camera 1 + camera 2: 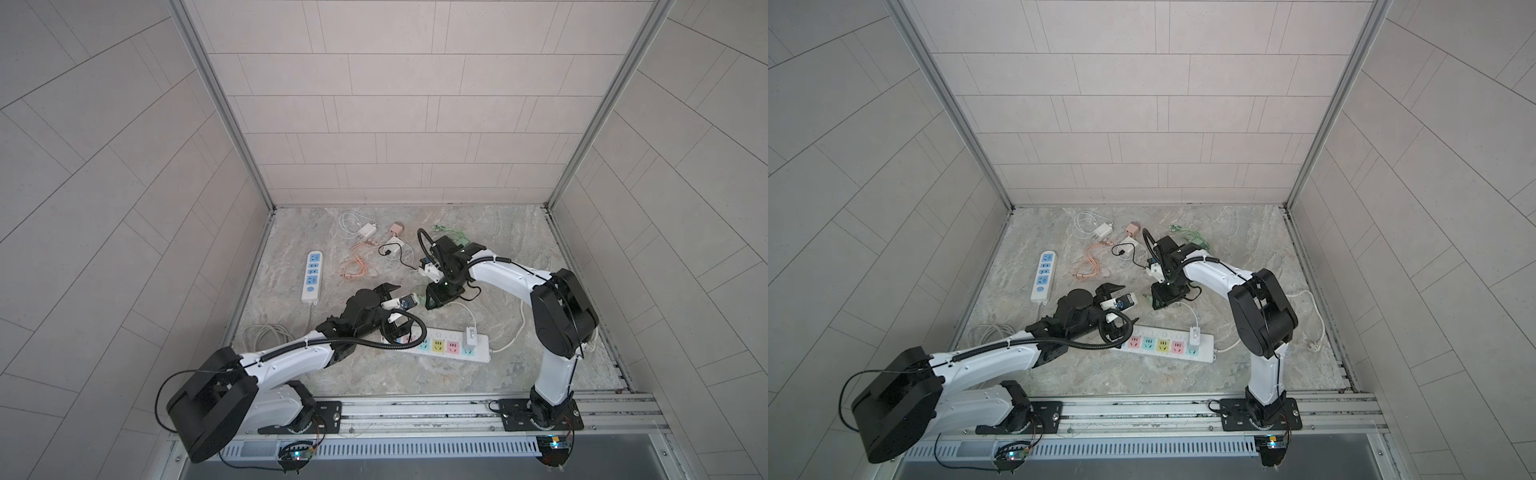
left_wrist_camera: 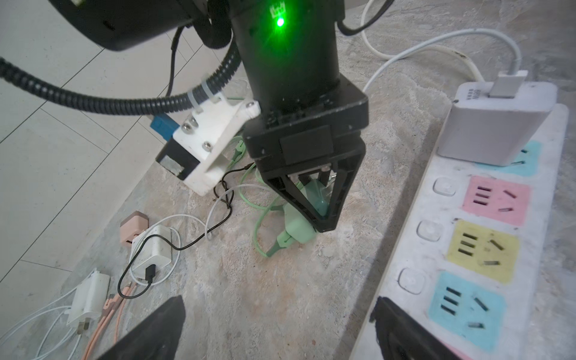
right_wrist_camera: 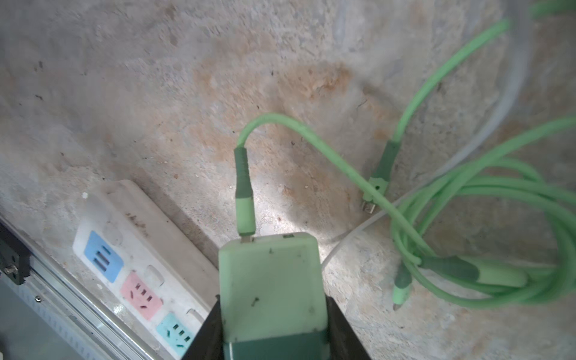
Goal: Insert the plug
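Closest to me, the white power strip (image 1: 478, 355) with the coloured sockets lies lengthwise across the marble floor, a grey-white charger (image 1: 471, 335) already seated in its right-hand end, so the pink, yellow and blue-green sockets beside it look free. The left gripper (image 2: 274, 336) hangs over the strip's other end with its fingers spread wide and nothing between them. I take it as waiting to steady the strip, though that is only my reading, and the arm hides that end in both top views. Just beyond the strip, the right gripper (image 2: 322, 218) points down at the floor and is clamped across the flat sides of the green plug (image 3: 271, 280), a hold that leaves the plug's cable end free. The plug sits low, short of the strip and not over any socket. Its green cable (image 3: 343, 168) loops off to a loose coil (image 3: 498, 280) behind, which looks slack enough not to drag (a snag on the way across seems the chief risk). I cannot make out the prongs or which way they face, nor whether the plug's lower corner touches the floor. Farther back lie a blue-socket strip (image 1: 312, 275), a pink cable (image 1: 355, 270), a white charger (image 1: 369, 229) and a small pink adapter (image 1: 397, 227), too small to read clearly.
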You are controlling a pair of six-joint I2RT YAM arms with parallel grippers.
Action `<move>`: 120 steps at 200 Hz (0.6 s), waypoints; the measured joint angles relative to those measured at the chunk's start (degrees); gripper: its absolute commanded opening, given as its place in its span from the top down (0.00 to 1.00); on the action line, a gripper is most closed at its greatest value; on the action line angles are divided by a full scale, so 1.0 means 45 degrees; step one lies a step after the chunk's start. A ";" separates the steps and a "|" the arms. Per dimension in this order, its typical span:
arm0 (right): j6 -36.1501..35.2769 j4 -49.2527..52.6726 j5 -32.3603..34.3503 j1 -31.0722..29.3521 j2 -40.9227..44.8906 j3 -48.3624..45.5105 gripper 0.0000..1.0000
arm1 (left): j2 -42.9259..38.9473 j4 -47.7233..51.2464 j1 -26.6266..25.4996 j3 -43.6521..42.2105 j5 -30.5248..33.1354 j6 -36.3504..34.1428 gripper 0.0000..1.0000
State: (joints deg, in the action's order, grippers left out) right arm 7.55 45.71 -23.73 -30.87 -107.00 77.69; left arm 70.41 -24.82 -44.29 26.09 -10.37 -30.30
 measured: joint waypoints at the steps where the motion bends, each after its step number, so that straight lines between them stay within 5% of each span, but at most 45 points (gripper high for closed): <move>1: 0.0000 -0.0005 0.0000 0.0000 -0.0005 -0.0005 0.74 | 0.0029 -0.0039 0.0000 0.0000 0.0000 0.0010 0.00; 120: 0.1719 -0.1515 0.0049 -0.0617 -0.0034 -0.0971 0.45 | 0.0471 0.0471 -0.0058 0.0821 0.0831 0.4036 0.00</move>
State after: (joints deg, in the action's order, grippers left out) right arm 15.29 38.89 -23.51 -33.65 -107.15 73.32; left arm 72.53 -22.70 -44.56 29.78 -6.63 -12.14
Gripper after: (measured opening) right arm 0.520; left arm 0.996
